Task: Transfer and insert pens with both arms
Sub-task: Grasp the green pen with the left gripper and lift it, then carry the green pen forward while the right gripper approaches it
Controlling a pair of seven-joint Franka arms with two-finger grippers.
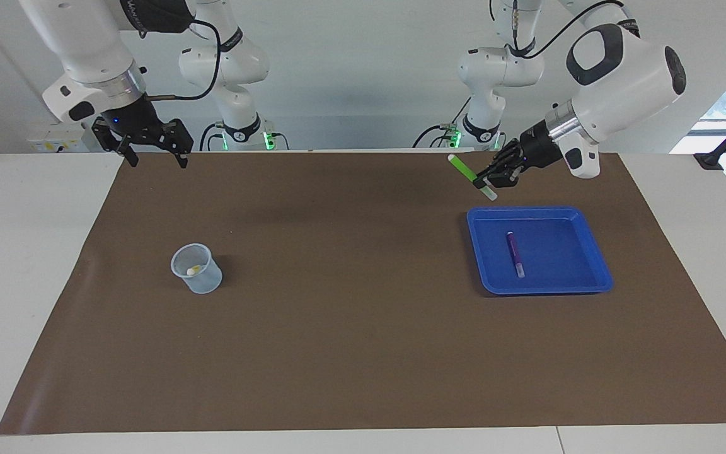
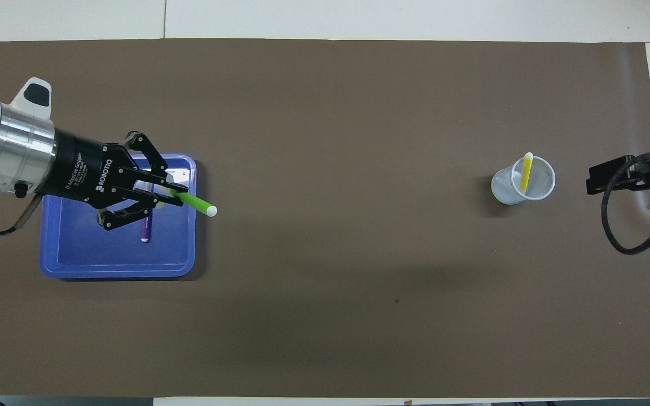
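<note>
**Step in hand.** Transfer of the second pen, by my reading. Left gripper (image 1: pixel 484 181) is up in the air over the tray's edge nearer the cup, fingertips pinched on the green pen (image 1: pixel 464 168); the pen sticks out slantwise toward the middle of the table.

**Other pens.** Purple pen (image 1: pixel 515 253) lies flat in the blue tray (image 1: pixel 596 265), at the left arm's end of the table. Yellow pen (image 2: pixel 526 172) stands leaning in the clear cup (image 1: pixel 199 272), at the right arm's end.

**Right gripper** (image 1: pixel 152 151). Waits, raised over the mat's end beyond the cup, fingers spread wide, holding nothing.

**Next move calls for.** Likely a handover over the middle of the table (cup and tray sit well apart). The right gripper would need to meet the pen's free end and close before the left lets go, then drop it upright into the cup.

**Surface.** Brown mat (image 1: pixel 363 353) over a white table (image 1: pixel 23 284).

**Room.** Pale wall; two slimmer white arms (image 1: pixel 237 69) with green-lit bases stand idle at the robots' end.
</note>
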